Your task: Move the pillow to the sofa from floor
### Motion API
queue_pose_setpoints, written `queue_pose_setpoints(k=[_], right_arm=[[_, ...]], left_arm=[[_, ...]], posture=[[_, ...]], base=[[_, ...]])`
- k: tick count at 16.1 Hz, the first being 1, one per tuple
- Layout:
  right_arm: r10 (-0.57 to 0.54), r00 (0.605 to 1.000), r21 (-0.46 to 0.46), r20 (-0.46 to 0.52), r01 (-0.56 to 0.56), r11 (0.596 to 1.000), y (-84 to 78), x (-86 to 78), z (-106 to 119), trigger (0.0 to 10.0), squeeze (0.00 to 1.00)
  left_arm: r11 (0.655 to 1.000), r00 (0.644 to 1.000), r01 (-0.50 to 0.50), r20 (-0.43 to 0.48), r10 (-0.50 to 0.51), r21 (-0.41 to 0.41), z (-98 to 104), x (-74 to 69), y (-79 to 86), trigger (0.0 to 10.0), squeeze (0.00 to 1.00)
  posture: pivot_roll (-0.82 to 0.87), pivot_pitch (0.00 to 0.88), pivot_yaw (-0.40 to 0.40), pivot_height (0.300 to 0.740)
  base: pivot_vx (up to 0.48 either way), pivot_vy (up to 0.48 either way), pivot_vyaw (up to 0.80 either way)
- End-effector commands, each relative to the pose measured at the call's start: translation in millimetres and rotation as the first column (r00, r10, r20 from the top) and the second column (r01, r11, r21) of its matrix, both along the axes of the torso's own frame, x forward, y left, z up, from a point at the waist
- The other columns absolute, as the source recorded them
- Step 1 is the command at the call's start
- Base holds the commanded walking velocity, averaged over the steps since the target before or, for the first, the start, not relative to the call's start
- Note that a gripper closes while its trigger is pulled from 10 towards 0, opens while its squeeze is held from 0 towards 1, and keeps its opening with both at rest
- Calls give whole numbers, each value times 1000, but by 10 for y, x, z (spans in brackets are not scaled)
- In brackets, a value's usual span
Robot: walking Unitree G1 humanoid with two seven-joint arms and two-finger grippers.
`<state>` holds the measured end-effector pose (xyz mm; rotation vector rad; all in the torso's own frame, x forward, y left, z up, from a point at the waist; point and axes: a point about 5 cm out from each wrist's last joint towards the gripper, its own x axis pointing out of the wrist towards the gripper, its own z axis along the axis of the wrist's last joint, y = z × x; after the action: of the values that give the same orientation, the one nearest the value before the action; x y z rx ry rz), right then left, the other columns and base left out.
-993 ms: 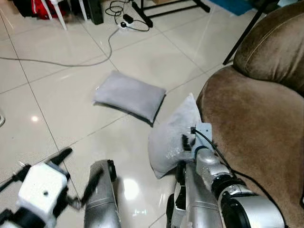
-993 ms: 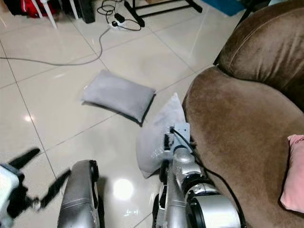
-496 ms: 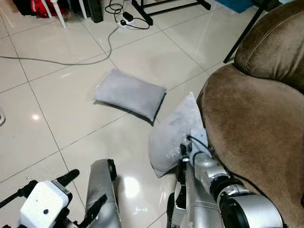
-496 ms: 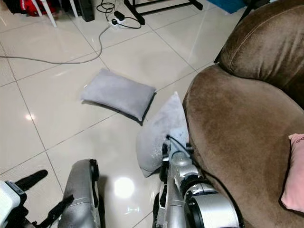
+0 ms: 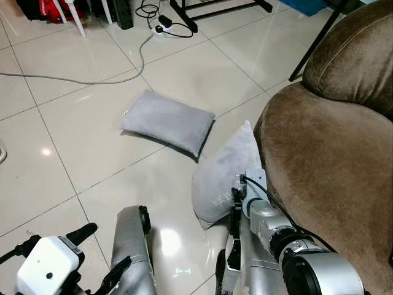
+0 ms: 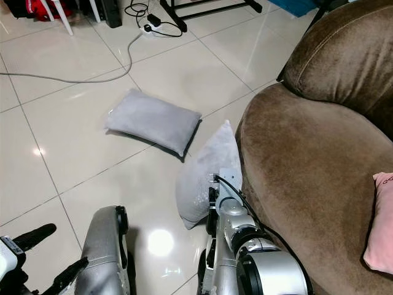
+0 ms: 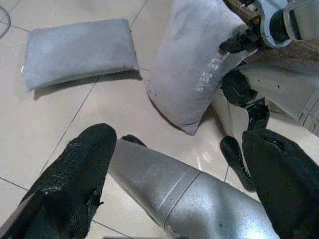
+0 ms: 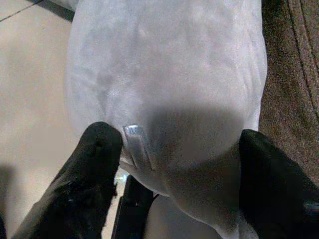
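Note:
Two grey pillows are on the tiled floor. One pillow (image 5: 167, 121) lies flat further out. The other pillow (image 5: 221, 175) stands on its edge and leans against the front of the brown sofa (image 5: 325, 160). My right gripper (image 5: 236, 195) is at this leaning pillow's lower side. In the right wrist view its black fingers (image 8: 97, 169) stand wide apart, open, with the pillow's bulging end (image 8: 169, 74) between them. My left gripper (image 5: 101, 252) hangs low at the left, open and holding nothing.
A grey cable and a power strip (image 5: 161, 31) lie on the floor at the back, beside a black stand's feet (image 5: 202, 12). A pink cushion (image 6: 381, 221) sits on the sofa seat. My silver leg (image 5: 132, 252) is below, near the leaning pillow.
My right gripper has slid a little lower along the leaning pillow, which stays against the sofa. My left gripper has dropped lower.

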<state>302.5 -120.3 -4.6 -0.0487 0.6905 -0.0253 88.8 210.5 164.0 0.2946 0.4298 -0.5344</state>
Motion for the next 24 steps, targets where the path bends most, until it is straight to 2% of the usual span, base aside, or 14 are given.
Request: queue_pose_setpoints(k=[1, 17, 22, 24], right_arm=[[5, 1000, 1, -16, -5, 1000, 13, -39, -38, 0, 0], [11, 1000, 39, -7, -11, 999, 66, -43, -37, 0, 0], [70, 997, 122, 22, -73, 990, 196, -20, 1, 0, 0], [215, 972, 263, 95, -233, 936, 450, 7, 92, 0, 0]], left_arm=[[1000, 1000, 19, -23, -19, -11, -18, -41, 1, 10000, 0], [999, 998, 39, -38, -40, -27, -22, -78, 13, 10000, 0], [999, 999, 35, -39, -36, -35, -68, -62, -13, 10000, 0], [999, 999, 16, -46, -19, -49, -115, -99, -58, 10000, 0]], posture=[[292, 230, -66, 560], [295, 228, -63, 560], [293, 198, -70, 560], [285, 157, -85, 560]], base=[[0, 0, 0], [0, 0, 0], [0, 0, 0], [0, 0, 0]])
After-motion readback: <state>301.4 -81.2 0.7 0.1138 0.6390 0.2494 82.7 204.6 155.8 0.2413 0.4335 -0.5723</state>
